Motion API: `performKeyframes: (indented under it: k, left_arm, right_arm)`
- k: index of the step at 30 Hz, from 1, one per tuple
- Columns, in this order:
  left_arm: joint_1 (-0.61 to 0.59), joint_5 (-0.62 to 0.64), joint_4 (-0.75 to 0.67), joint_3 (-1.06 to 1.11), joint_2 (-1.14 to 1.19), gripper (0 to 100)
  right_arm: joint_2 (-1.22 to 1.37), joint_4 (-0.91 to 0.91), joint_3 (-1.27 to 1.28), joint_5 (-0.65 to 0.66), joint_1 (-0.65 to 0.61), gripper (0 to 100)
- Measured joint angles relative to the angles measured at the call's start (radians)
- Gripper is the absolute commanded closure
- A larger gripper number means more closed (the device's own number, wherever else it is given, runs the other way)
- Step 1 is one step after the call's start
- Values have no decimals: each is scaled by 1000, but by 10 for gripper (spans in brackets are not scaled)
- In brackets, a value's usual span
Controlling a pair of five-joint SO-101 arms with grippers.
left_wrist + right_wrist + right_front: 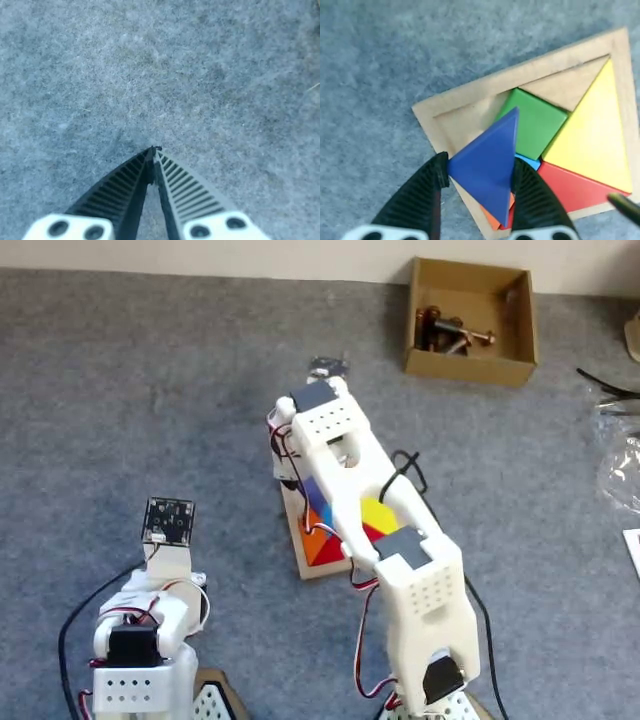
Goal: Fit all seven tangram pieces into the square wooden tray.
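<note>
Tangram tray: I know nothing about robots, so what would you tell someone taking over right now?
Left gripper: shut, empty, over grey mat.
Right gripper: shut on blue triangle, over tray.
Done: green square, yellow triangle and red piece lie in the tray; orange piece and light-blue piece peek from under the blue triangle.
To do: seat the blue triangle; bare wood gaps remain.

Colour key: blue triangle (pixel 487 170), green square (pixel 535 122), yellow triangle (pixel 595 142), red piece (pixel 570 190), orange piece (pixel 489 216) and light-blue piece (pixel 529 161); pale wood tray (pixel 470 102); mottled grey worktop (pixel 380 60); black, ribbed fingers (pixel 115 190); white arms (pixel 430 590); brown cardboard box (pixel 465 368).
</note>
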Motion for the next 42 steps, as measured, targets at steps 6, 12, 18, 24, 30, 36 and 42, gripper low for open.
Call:
performKeyframes:
  k: [6, 12, 18, 24, 30, 36, 42]
  left_arm:
    - [0, 0, 0, 0, 0, 993]
    - [0, 0, 0, 0, 0, 993]
    - [0, 0, 0, 0, 0, 993]
    - [0, 0, 0, 0, 0, 993]
    - [0, 0, 0, 0, 0, 993]
    - [0, 0, 0, 0, 0, 993]
    - [0, 0, 0, 0, 0, 993]
  right_arm:
    - [0, -26, 20, -118, 2, 910]
    - [23, -92, 21, -143, 2, 910]
    - [23, -118, 21, -144, -40, 910]
    - [21, -127, 21, -178, -72, 908]
    - [21, -129, 21, -212, -94, 907]
    - [21, -129, 21, -216, -92, 906]
    - [21, -129, 21, -216, -66, 906]
